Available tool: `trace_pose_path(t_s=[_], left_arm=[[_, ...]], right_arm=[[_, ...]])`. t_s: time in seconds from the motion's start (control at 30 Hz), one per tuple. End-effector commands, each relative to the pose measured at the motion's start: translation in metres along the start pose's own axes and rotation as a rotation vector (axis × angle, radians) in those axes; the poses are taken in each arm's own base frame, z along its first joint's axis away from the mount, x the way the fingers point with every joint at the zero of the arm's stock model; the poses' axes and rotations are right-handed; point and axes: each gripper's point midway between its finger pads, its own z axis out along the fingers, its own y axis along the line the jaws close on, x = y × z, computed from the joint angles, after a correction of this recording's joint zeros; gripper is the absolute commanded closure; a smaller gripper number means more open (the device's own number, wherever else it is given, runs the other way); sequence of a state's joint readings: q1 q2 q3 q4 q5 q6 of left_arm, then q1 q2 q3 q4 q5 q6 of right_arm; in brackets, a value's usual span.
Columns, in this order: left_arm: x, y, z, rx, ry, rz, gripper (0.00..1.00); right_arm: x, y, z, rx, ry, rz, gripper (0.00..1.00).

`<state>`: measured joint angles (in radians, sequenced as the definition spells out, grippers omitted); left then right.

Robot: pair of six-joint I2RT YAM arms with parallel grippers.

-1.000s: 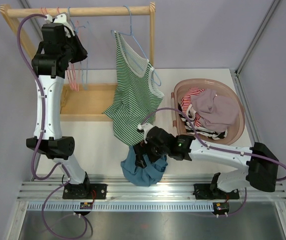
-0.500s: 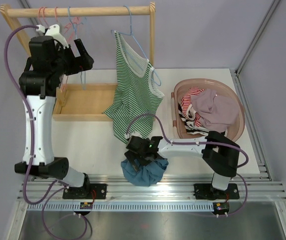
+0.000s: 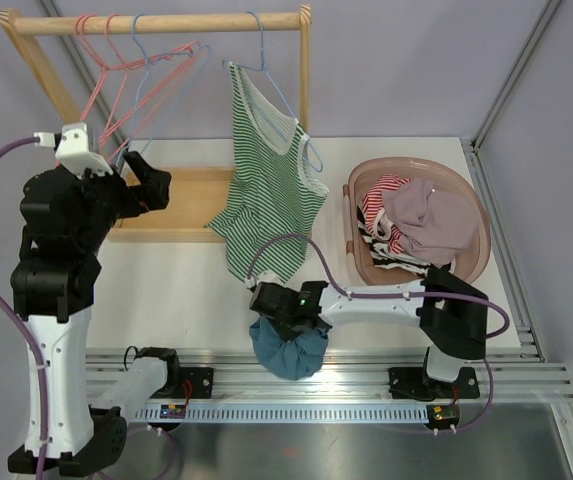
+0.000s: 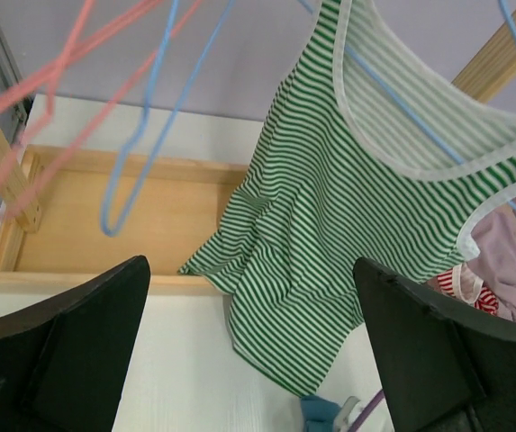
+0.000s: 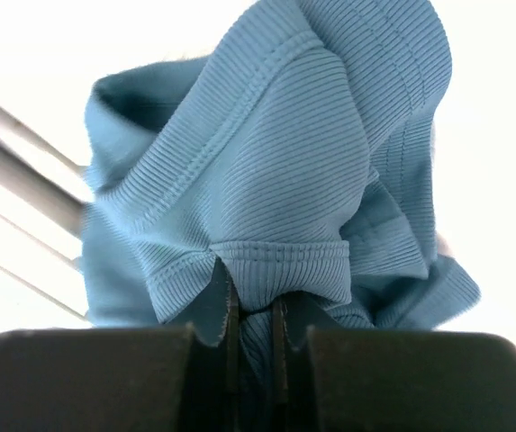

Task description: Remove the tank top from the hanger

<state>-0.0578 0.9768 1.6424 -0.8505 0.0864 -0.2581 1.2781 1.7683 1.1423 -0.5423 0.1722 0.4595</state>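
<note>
**Striped tank top is on its hanger; your right gripper holds a blue cloth**

On the far left you see the wooden rail [image 3: 166, 22]. Pink and blue empty hangers [image 3: 131, 75] hang from it, and they are tilted.

Below them a wooden tray [image 3: 181, 205] sits on the white table [image 3: 186, 290].

Your left gripper [image 3: 154, 185] is up in the air near the tray. Its fingers [image 4: 59, 360] are spread wide apart and there is nothing between them. It touches no cloth. In the left wrist view it looks toward the tray and the striped top.

Next comes the green and white striped tank top [image 3: 266, 190]. It is on the blue hanger [image 4: 402, 94], and the hanger hooks over the right end of the rail. One strap sits high and the top hangs crooked. Its bottom hem comes down close to the table, just above your right gripper.

Your right gripper [image 3: 284, 305] is low, at the near side of the table. Its fingers are squeezed tight on a fold of the blue ribbed cloth [image 3: 291, 350]. In the right wrist view you see the fold pinched between the two pads. The cloth is bunched in a lump, and part of it lies over the metal rail [image 3: 116, 375] at the table's near edge. You cannot tell what kind of clothing it is.

On the far right a round pinkish basket [image 3: 476, 270] sits on the table. A dusty pink garment [image 3: 431, 220] lies in it on top of some striped clothes.
</note>
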Motion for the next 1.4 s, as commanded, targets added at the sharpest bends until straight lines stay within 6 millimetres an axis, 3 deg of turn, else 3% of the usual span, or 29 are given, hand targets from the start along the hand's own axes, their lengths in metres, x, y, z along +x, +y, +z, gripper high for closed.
trace_pose_path(t_s=[0.0, 0.13, 0.3, 0.4, 0.5, 0.53, 0.7, 0.87, 1.0, 1.1, 1.13, 1.23, 1.37], left_arm=[[-0.001, 0.002, -0.006, 0.006, -0.083, 0.011, 0.01], [0.012, 0.001, -0.019, 0.032, -0.133, -0.014, 0.01], [0.036, 0.007, -0.023, 0.046, -0.191, -0.034, 0.01], [0.054, 0.013, -0.013, 0.028, -0.138, -0.024, 0.01], [0.060, 0.015, -0.009, 0.022, -0.131, -0.034, 0.01], [0.063, 0.015, -0.007, 0.023, -0.129, -0.039, 0.01], [0.063, 0.011, -0.003, 0.041, -0.118, -0.067, 0.01], [0.046, -0.012, -0.015, 0.150, -0.173, -0.121, 0.01], [0.038, -0.033, -0.026, 0.266, -0.190, -0.111, 0.01], [0.039, -0.042, -0.029, 0.314, -0.179, -0.098, 0.01], [0.038, -0.045, -0.031, 0.332, -0.186, -0.096, 0.01], [0.036, -0.052, -0.028, 0.374, -0.185, -0.135, 0.01], [0.028, -0.069, -0.022, 0.456, -0.156, -0.196, 0.01]], right_arm=[[-0.023, 0.000, -0.046, -0.023, -0.113, 0.002, 1.00], [-0.045, -0.017, -0.090, 0.032, -0.217, 0.020, 1.00], [-0.053, -0.049, -0.134, 0.147, -0.284, 0.040, 1.00], [-0.064, -0.081, -0.172, 0.270, -0.355, 0.087, 1.00], [-0.068, -0.121, -0.206, 0.365, -0.403, 0.159, 1.00], [-0.069, -0.142, -0.219, 0.399, -0.425, 0.213, 1.00], [-0.068, -0.216, -0.259, 0.536, -0.475, 0.349, 1.00], [-0.071, -0.291, -0.267, 0.658, -0.487, 0.517, 1.00], [-0.074, -0.328, -0.246, 0.665, -0.445, 0.572, 0.98], [-0.078, -0.344, -0.229, 0.687, -0.414, 0.597, 0.72], [-0.080, -0.345, -0.228, 0.689, -0.419, 0.602, 0.48], [-0.081, -0.348, -0.228, 0.698, -0.418, 0.606, 0.01], [-0.083, -0.345, -0.241, 0.691, -0.448, 0.617, 0.00]])
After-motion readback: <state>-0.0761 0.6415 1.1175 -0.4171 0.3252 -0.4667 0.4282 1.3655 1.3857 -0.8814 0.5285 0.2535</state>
